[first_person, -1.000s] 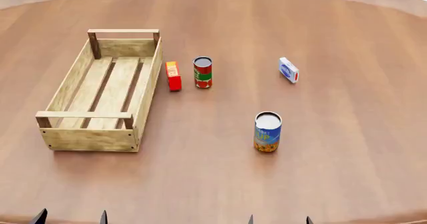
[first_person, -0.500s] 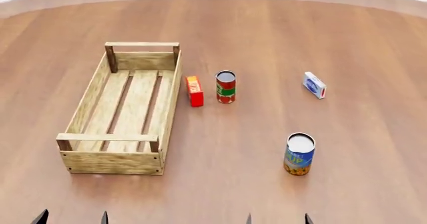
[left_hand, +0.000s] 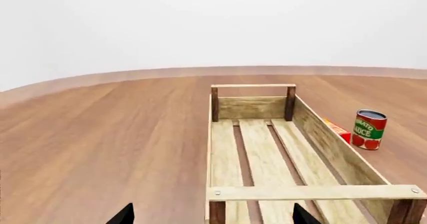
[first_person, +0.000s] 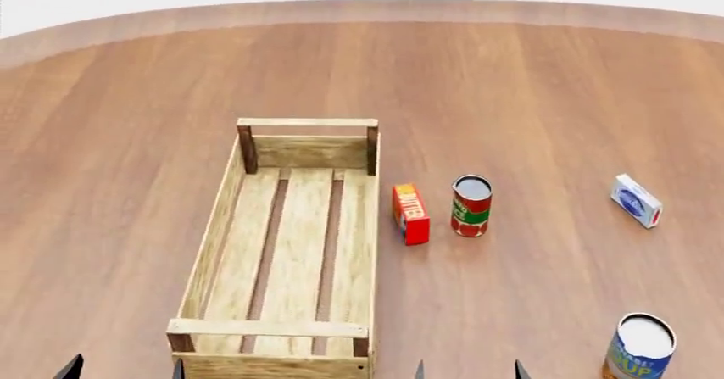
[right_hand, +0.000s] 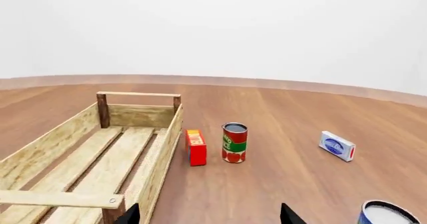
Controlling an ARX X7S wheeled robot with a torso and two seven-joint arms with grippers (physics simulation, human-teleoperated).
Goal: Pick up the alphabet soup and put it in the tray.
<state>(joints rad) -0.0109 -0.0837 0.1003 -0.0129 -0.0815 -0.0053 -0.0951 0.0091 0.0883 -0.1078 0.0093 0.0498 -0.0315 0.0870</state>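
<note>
Sitting upright on the wooden table (first_person: 136, 99), the alphabet soup (first_person: 640, 347) is well right of the tray (first_person: 222, 226), apart from it. Both the left gripper (first_person: 122, 368) and right gripper (first_person: 469, 370) look spread open, holding nothing.

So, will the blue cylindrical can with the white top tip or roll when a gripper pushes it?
The blue cylindrical can stands upright on the wooden table, so a high push may tip it. Once on its round side, it would probably roll. It looks rigid, likely unyielding in a grip.
</note>
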